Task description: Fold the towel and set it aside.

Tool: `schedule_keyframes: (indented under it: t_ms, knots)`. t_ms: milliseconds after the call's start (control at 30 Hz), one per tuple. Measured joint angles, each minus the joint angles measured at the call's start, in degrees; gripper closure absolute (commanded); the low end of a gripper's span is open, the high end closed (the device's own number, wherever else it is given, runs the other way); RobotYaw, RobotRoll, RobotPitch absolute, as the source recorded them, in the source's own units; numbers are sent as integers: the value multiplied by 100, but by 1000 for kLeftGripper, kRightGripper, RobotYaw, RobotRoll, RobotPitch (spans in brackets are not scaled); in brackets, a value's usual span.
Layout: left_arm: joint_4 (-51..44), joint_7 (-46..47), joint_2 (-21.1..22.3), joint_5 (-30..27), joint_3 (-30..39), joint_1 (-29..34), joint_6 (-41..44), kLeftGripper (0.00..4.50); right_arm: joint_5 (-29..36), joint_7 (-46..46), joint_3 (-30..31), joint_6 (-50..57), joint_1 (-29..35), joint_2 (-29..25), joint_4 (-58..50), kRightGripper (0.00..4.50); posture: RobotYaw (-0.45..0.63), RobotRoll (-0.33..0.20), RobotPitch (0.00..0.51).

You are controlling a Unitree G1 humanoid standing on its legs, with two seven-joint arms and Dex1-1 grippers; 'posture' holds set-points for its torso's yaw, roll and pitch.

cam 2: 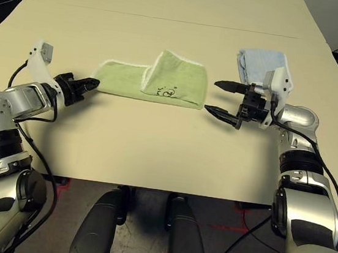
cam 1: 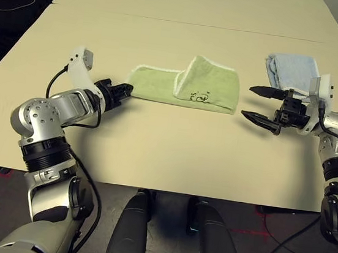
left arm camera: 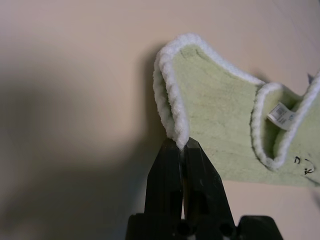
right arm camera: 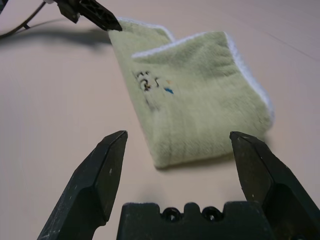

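The light green terry towel with white stitched edging and a small dark scribble mark lies partly folded near the middle of the beige table, between the 2 grippers. At its left end the left gripper has its black fingers pinched together on the towel's white-edged corner, while the right gripper sits just beside the right end, its jaws wide apart and holding nothing. Just behind the right gripper rests a pale blue folded towel.

Fuzzy terry towel; smooth matt table.
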Motion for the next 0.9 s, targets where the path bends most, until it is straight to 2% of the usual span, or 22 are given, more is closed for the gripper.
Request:
schedule_keyframes:
  t_ms: [200,500,900]
  knots:
    - [-225,-146,387,-64,200,225,205,4486,-14,-17,-1,-5,4,-7,7,0,166,0,207]
    - [-474,-230,397,-169,240,13,332,4486,-33,-28,1,-40,-4,40,85,0,170,0,206]
    - [-908,-413,-322,-766,-90,-714,722,4486,-86,-17,17,-47,-58,39,126,0,162,0,198]
